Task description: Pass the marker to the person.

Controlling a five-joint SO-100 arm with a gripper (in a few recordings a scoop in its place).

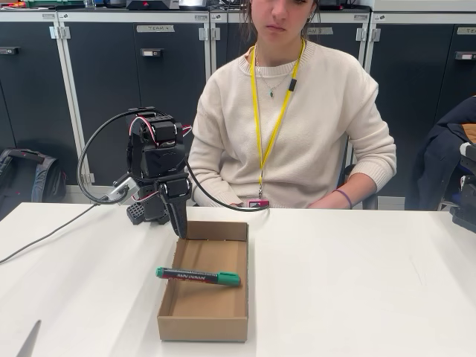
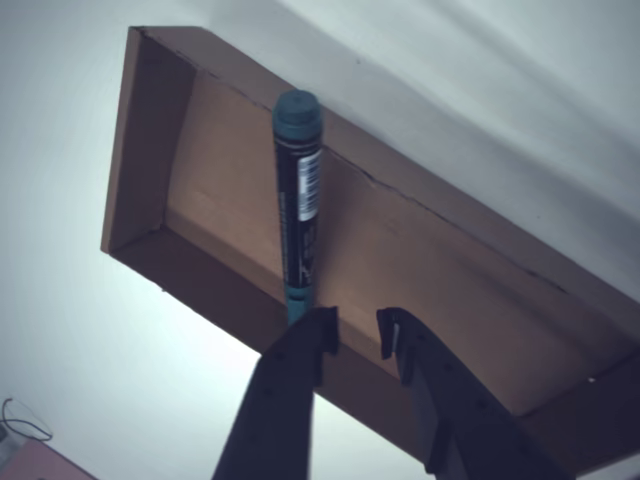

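The marker [image 1: 197, 276], black with a green cap and green end, lies crosswise in a shallow cardboard box [image 1: 201, 327], its left end resting over the left wall. In the wrist view the marker [image 2: 298, 200] runs straight ahead across the box [image 2: 225, 200], white label up. My gripper [image 1: 181, 230] hangs at the box's far left corner, above and apart from the marker. Its fingers stand slightly open around nothing, and the gripper [image 2: 357, 330] sits just short of the marker's near green end. The person [image 1: 297, 111] sits behind the table facing it, forearms at the far edge.
The white table [image 1: 357, 282] extends to the right of the box. A black cable [image 1: 44, 234] runs across it at left. Dark cabinets stand behind, a backpack [image 1: 22, 171] on the floor at left, and dark equipment [image 1: 465, 201] at the right edge.
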